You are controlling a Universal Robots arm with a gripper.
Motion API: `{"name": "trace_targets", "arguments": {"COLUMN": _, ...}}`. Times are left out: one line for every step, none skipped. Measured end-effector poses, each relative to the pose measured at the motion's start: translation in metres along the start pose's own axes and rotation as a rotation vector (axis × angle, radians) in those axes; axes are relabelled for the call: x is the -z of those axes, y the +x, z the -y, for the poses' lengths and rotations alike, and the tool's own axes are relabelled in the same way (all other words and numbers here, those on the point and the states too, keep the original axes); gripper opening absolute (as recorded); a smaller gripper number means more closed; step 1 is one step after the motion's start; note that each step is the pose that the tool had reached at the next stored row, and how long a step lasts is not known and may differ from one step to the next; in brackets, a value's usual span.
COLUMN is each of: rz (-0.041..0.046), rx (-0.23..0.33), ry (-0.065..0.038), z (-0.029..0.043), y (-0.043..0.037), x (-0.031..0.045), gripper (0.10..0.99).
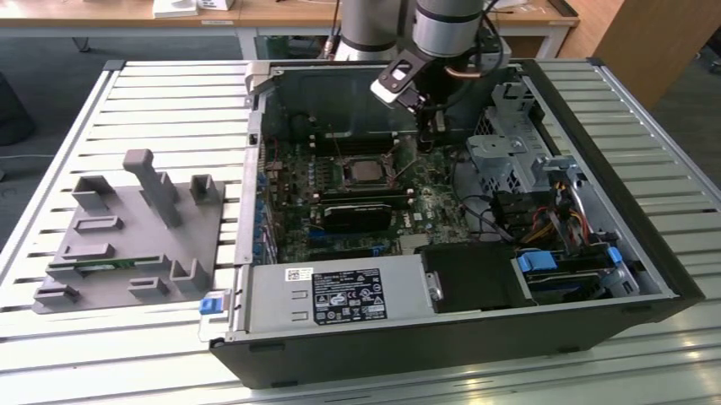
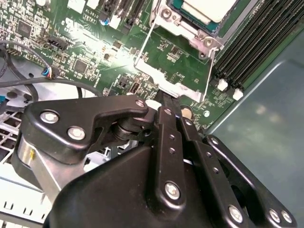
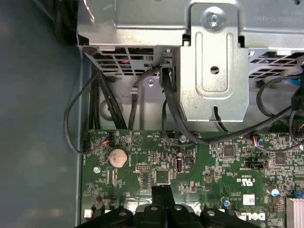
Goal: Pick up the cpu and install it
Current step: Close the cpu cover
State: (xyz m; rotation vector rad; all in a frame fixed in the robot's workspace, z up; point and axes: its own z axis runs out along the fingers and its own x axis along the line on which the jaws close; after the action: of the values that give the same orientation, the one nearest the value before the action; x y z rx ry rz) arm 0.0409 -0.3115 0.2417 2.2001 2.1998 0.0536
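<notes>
Start at the exterior view's left. A grey tray (image 1: pixel 124 240) lies on the slatted surface (image 1: pixel 169 101), with a green memory stick (image 1: pixel 101 267) in it. There is nothing for you to do there now.

Next comes the open computer case (image 1: pixel 451 337). In the middle of its green board (image 1: pixel 295 240) sits the cpu (image 1: pixel 366 171), flat in its square socket. In the second wrist view the cpu (image 2: pixel 206 8) shows its pale top. The metal bracket (image 2: pixel 185 34) seems to lie flipped open beside it, not over it.

Just to the exterior view's right of the socket hangs your arm (image 1: pixel 445 25). Its jaws are low over the board. In both wrist views the jaws are pressed together and hold nothing.

So the chip looks to be in place, and the job now seems to be close work by the socket. Go slowly. Keep the jaws off the chip's top and off the tiny parts on the board. Move straight, not sideways, so you do not knock the bracket.

Further right are a metal drive cage (image 1: pixel 496 152) and black cables (image 3: pixel 166 109). Keep away from them.
</notes>
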Motion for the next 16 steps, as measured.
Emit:
{"name": "trace_targets", "arguments": {"rz": 0.0002, "rx": 0.0, "ry": 0.0, "z": 0.001, "y": 0.0, "x": 0.0, "gripper": 0.106}}
{"name": "trace_targets", "arguments": {"rz": 0.0002, "rx": 0.0, "ry": 0.0, "z": 0.0018, "y": -0.0001, "x": 0.0001, "gripper": 0.106}}
{"name": "trace_targets", "arguments": {"rz": 0.0002, "rx": 0.0, "ry": 0.0, "z": 0.0022, "y": -0.0001, "x": 0.0001, "gripper": 0.106}}
{"name": "trace_targets", "arguments": {"rz": 0.0001, "rx": 0.0, "ry": 0.0, "z": 0.0022, "y": 0.0, "x": 0.0001, "gripper": 0.106}}
{"name": "trace_targets", "arguments": {"rz": 0.0, "rx": 0.0, "ry": 0.0, "z": 0.0026, "y": 0.0, "x": 0.0, "gripper": 0.106}}
{"name": "trace_targets", "arguments": {"rz": 0.0001, "rx": 0.0, "ry": 0.0, "z": 0.003, "y": 0.0, "x": 0.0001, "gripper": 0.106}}
{"name": "trace_targets", "arguments": {"rz": 0.0001, "rx": 0.0, "ry": 0.0, "z": 0.0036, "y": 0.0, "x": 0.0001, "gripper": 0.106}}
{"name": "trace_targets", "arguments": {"rz": 0.0001, "rx": 0.0, "ry": 0.0, "z": 0.004, "y": -0.0001, "x": 0.0001, "gripper": 0.106}}
{"name": "trace_targets", "arguments": {"rz": 0.0001, "rx": 0.0, "ry": 0.0, "z": 0.0041, "y": -0.0001, "x": 0.0001, "gripper": 0.106}}
{"name": "trace_targets", "arguments": {"rz": 0.0001, "rx": 0.0, "ry": 0.0, "z": 0.0045, "y": 0.0, "x": 0.0001, "gripper": 0.106}}
{"name": "trace_targets", "arguments": {"rz": 0.0001, "rx": 0.0, "ry": 0.0, "z": 0.005, "y": 0.0, "x": 0.0002, "gripper": 0.106}}
{"name": "trace_targets", "arguments": {"rz": 0.0, "rx": 0.0, "ry": 0.0, "z": 0.0054, "y": 0.0, "x": 0.0001, "gripper": 0.106}}
{"name": "trace_targets", "arguments": {"rz": 0.0001, "rx": 0.0, "ry": 0.0, "z": 0.0054, "y": -0.0001, "x": 0.0002, "gripper": 0.106}}
{"name": "trace_targets", "arguments": {"rz": 0.0, "rx": 0.0, "ry": 0.0, "z": 0.0054, "y": 0.0, "x": 0.0001, "gripper": 0.106}}
{"name": "trace_targets", "arguments": {"rz": 0.0, "rx": 0.0, "ry": 0.0, "z": 0.0057, "y": 0.0, "x": 0.0001, "gripper": 0.106}}
{"name": "trace_targets", "arguments": {"rz": 0.0001, "rx": 0.0, "ry": 0.0, "z": 0.006, "y": 0.0, "x": 0.0002, "gripper": 0.106}}
